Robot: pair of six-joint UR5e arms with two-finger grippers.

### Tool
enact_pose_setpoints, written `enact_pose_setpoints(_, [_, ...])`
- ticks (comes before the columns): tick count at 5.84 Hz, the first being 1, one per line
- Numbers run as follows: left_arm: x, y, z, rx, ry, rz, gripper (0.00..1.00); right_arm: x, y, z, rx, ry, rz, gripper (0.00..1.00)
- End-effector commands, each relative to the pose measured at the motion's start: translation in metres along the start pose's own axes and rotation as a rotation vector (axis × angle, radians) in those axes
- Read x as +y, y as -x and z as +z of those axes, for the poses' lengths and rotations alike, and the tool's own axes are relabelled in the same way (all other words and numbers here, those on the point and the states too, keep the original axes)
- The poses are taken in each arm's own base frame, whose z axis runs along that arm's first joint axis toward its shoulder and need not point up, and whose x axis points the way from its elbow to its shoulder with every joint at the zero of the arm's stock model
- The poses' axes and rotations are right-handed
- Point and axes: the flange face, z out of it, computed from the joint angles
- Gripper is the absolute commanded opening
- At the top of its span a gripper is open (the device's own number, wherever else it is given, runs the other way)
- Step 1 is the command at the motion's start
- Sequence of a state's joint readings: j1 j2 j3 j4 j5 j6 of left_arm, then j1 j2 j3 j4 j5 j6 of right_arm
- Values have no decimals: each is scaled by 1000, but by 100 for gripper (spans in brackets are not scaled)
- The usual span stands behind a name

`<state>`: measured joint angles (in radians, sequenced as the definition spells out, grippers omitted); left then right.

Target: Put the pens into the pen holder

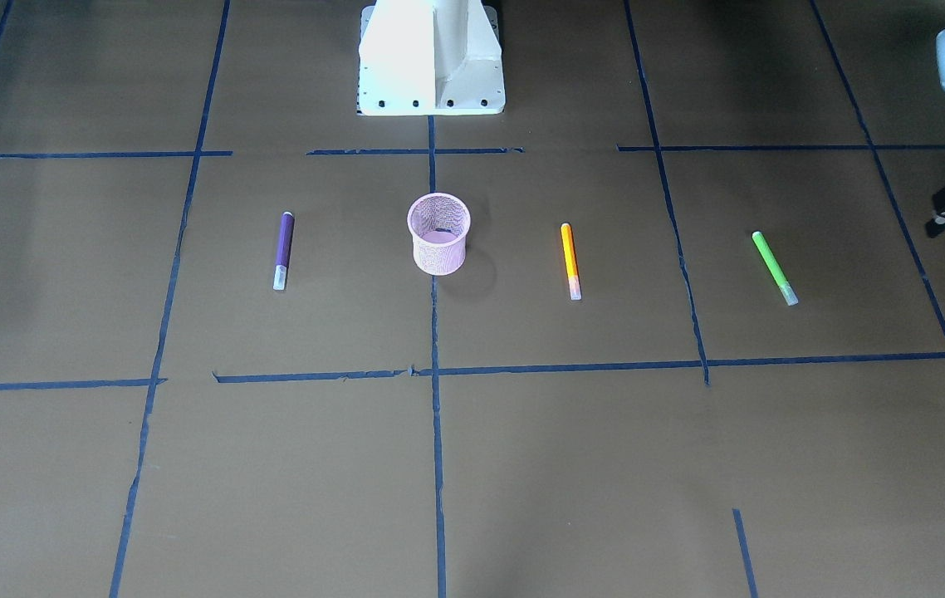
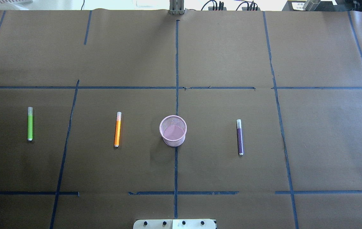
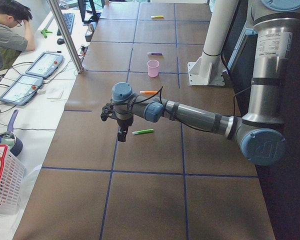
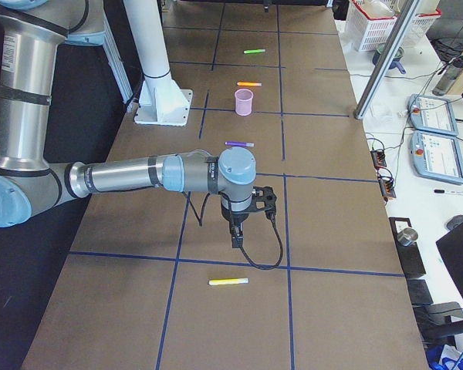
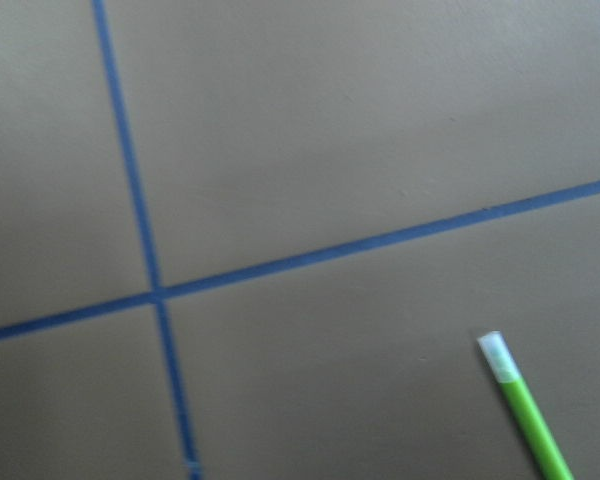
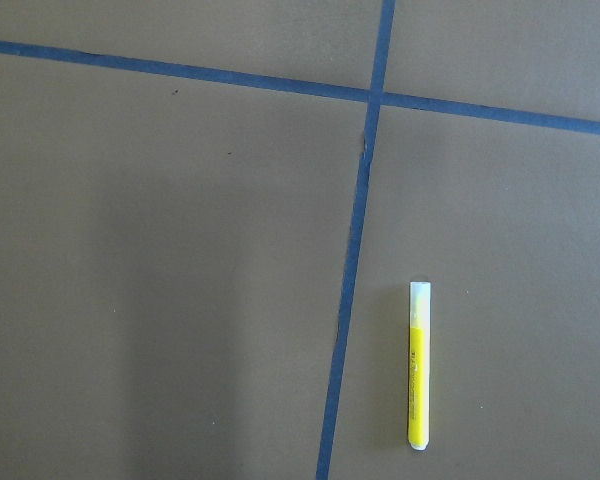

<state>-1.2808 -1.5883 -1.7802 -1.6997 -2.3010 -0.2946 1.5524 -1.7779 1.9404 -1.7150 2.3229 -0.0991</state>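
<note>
Status: pre-grasp approach, nothing collected yet

Seeing pen holder upright at centre of table, empty. Counting four to collect, all lying flat and apart from it:
- orange pen to its left
- green pen further left
- purple pen to its right
- yellow pen well out toward the right end, off the overhead view

Placing left gripper in the air near the green pen but not centred on it. Left wrist view catches only the capped end, in a corner. Placing right gripper in the air near the yellow pen, also off-centre in its wrist view. No pen in either. Left jaws are wide open. Can't tell whether right jaws are open or closed, as the views are too small.

Reads as line-up for the first picks. Next, probably:
- centre over the barrel and turn jaws across it
- go down close to the table and close
- lift, carry over the rim, tip upright and release

Expect a thin target and a low grasp. Light mesh cup looks easy to knock over.
</note>
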Motion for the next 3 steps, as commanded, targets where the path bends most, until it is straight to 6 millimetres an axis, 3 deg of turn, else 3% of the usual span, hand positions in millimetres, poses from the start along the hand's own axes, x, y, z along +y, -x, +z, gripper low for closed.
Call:
enact_pose_setpoints(1, [4,-52,49,-48,-13,-121,100,0,0,0,-1,0,1,100])
enact_pose_setpoints(2, [8,-69,79,-66,-30,-173,100,0,0,0,-1,0,1,100])
enact_pose_setpoints(3, [14,-68,112,-41,-33,-175,100,0,0,0,-3,0,4,100])
